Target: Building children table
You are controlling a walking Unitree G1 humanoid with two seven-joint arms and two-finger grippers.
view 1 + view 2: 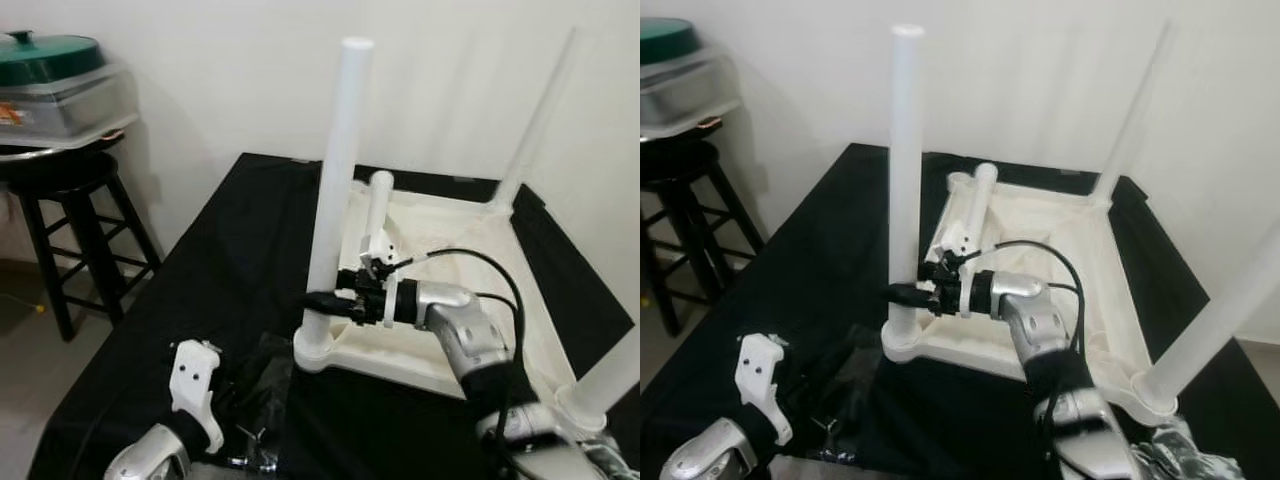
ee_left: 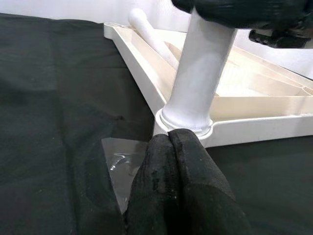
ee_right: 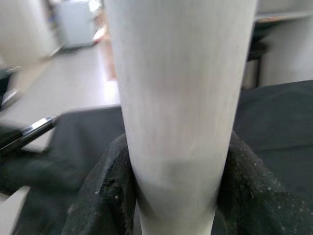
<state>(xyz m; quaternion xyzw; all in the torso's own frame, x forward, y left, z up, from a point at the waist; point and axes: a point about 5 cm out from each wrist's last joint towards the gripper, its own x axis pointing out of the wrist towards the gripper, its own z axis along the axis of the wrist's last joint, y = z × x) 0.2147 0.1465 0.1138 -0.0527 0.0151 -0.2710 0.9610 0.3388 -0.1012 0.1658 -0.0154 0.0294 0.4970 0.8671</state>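
The children's table [image 1: 430,290] lies upside down on a black-covered desk [image 1: 230,250] at centre frame, its underside up so the legs can be fitted into the corner sockets. Three legs stand upright at corners; a fourth, the loose leg [image 1: 377,215], lies inside the frame near the far left corner, not yet mounted. The right tool [image 1: 325,303] reaches in from the lower right and is clamped on the near-left leg [image 1: 335,190] low down, just above its socket; the right wrist view shows both fingers [image 3: 105,196] pressed against the white tube, probably to seat or twist it tight. The left tool [image 2: 176,186], at lower left, rests with its fingers together, empty, just before that same corner, over a clear plastic bag [image 2: 120,164] on the cloth. Light glints on the bag. At upper left a dark wooden stool [image 1: 70,210] carries a green-lidded container [image 1: 60,85], well apart from the work. The right arm's cable [image 1: 480,265] loops over the table's frame and could snag.
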